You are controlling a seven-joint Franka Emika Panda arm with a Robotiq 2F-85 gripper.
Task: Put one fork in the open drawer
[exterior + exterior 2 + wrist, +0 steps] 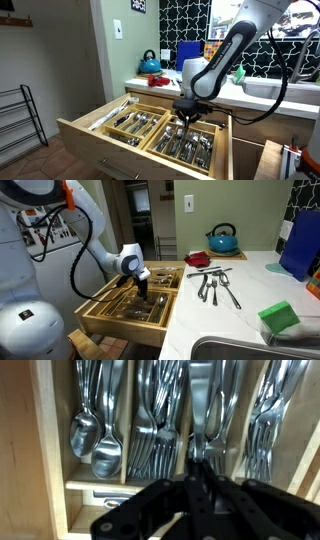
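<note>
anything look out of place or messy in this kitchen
Loose cutlery lies scattered at crossing angles on the white counter, while the cutlery in the drawer sits sorted in compartments. Nothing looks spilled or broken.

The place is a home kitchen. A white counter (250, 295) carries a sink (230, 350) with a green sponge (281, 317) at its edge, a teal kettle (222, 238) and some loose cutlery (215, 285). Beside it a wide wooden drawer (95, 135) stands open, its compartments sorted into spoons (88, 438) and forks (150, 445). A black-and-white patterned wall (185, 20) backs the counter, and a doorway (140, 210) opens onto another room.
</note>
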